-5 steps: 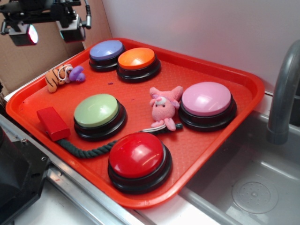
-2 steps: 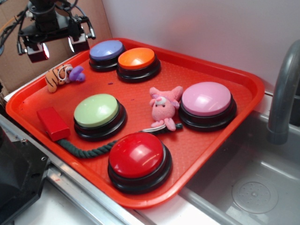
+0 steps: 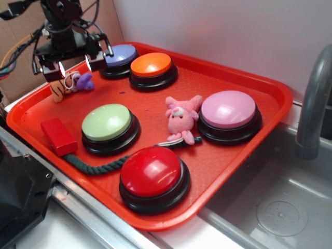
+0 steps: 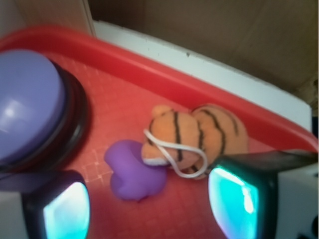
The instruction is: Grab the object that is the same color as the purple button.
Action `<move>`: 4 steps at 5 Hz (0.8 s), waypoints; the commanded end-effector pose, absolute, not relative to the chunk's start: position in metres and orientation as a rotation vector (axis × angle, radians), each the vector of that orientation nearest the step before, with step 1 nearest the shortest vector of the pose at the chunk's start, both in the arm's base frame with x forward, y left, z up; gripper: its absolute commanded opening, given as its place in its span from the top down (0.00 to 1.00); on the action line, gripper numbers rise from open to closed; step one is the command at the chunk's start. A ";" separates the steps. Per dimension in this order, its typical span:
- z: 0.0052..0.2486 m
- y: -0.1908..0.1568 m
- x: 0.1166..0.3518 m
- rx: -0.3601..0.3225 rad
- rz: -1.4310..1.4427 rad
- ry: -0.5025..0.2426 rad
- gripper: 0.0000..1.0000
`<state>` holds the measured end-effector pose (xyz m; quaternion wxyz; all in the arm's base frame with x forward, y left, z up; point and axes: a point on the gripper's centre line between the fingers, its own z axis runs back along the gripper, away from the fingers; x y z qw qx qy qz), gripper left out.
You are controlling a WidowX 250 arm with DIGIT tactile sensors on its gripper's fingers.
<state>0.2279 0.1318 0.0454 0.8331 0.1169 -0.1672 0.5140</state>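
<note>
From the exterior view, my gripper [image 3: 72,66] hangs over the far left corner of the orange-red plastic tray [image 3: 259,129], its two fingers spread apart with nothing between them. Just below them lies the object [image 3: 85,81], a small smooth violet lump, touching the orange striped plush toy [image 3: 63,86]. The purple button [image 3: 120,55] sits just beside it at the tray's back edge, glossy and domed on a black base. I count five domed buttons in all: the purple one, an orange button [image 3: 151,65] touching it, a green button [image 3: 107,122], a pale pink button [image 3: 229,109] and a red button [image 3: 151,171]. There is one fuzzy pink plush animal [image 3: 181,119], one red block [image 3: 58,136] and one dark twisted rope [image 3: 96,167]. A grey metal faucet [image 3: 314,101] rises over the sink [image 3: 290,207]. I can read no writing anywhere.

From the wrist view, my two fingertips [image 4: 65,211] frame the bottom edge, set wide apart. The purple lump [image 4: 132,172] lies between them on the tray's [image 4: 164,79] fine diamond-textured floor, its rounded side tucked under the striped toy's [image 4: 194,137] face. A white cord loop [image 4: 174,157] crosses the toy. The purple dome [image 4: 27,104] is at the left.
</note>
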 end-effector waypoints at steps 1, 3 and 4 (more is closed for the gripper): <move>0.043 0.151 0.229 0.218 1.143 -0.391 0.00; 0.034 0.157 0.233 0.210 1.157 -0.382 0.00; 0.033 0.158 0.234 0.220 1.171 -0.383 0.72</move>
